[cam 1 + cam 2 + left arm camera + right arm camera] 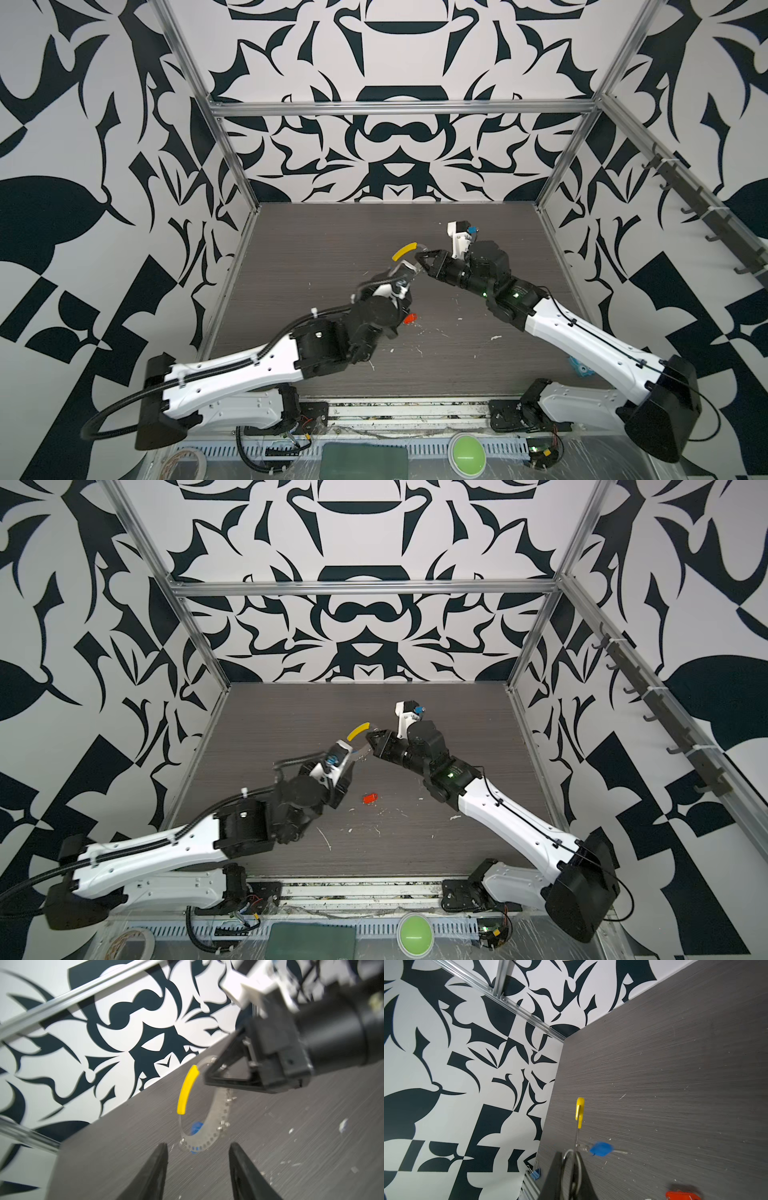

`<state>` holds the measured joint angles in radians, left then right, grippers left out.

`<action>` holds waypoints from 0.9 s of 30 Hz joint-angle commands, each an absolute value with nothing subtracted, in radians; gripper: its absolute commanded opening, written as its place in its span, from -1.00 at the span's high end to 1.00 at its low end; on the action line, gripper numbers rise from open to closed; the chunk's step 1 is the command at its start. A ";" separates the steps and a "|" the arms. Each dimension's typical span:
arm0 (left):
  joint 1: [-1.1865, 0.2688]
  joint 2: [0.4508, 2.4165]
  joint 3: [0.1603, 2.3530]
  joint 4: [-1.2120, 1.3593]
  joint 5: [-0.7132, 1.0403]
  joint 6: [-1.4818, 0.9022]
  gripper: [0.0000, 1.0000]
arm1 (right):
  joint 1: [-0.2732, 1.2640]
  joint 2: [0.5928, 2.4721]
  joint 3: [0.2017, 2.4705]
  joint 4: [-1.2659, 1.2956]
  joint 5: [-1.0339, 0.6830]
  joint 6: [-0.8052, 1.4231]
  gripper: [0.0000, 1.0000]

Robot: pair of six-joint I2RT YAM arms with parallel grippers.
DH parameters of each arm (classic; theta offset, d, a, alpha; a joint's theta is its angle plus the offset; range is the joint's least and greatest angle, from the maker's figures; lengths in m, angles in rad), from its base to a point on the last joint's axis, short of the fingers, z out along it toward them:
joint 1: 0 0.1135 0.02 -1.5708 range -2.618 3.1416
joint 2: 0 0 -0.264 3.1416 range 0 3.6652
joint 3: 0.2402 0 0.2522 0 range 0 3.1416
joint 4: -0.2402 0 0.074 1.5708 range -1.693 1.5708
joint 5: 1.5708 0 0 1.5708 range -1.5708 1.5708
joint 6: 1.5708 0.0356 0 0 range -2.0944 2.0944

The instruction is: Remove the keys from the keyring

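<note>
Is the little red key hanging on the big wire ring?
No: the red key lies on the table, apart from the keyring that the right gripper grips.

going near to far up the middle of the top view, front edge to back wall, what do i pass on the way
green dome button → white scraps → red key → keyring, at its yellow sleeve
</note>
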<state>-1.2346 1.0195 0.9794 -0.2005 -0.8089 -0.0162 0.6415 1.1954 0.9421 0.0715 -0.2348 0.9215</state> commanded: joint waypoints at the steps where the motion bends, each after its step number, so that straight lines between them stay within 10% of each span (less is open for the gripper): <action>1: -1.099 0.910 0.955 -0.283 -0.590 -0.222 -0.04 | 0.574 1.224 0.925 0.241 -0.511 0.842 1.00; 16: -0.582 0.756 0.793 -0.225 0.202 -0.495 -0.26 | 0.538 1.289 0.998 0.300 -0.996 0.688 1.00; 27: -0.476 0.813 0.801 -0.143 0.639 -0.609 -0.25 | 0.538 1.336 1.068 0.195 -1.196 0.557 1.00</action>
<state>-0.4816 0.7975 0.7944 -0.1928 0.4713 -0.5556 0.5415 1.3392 1.0012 0.1978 -1.1122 0.6170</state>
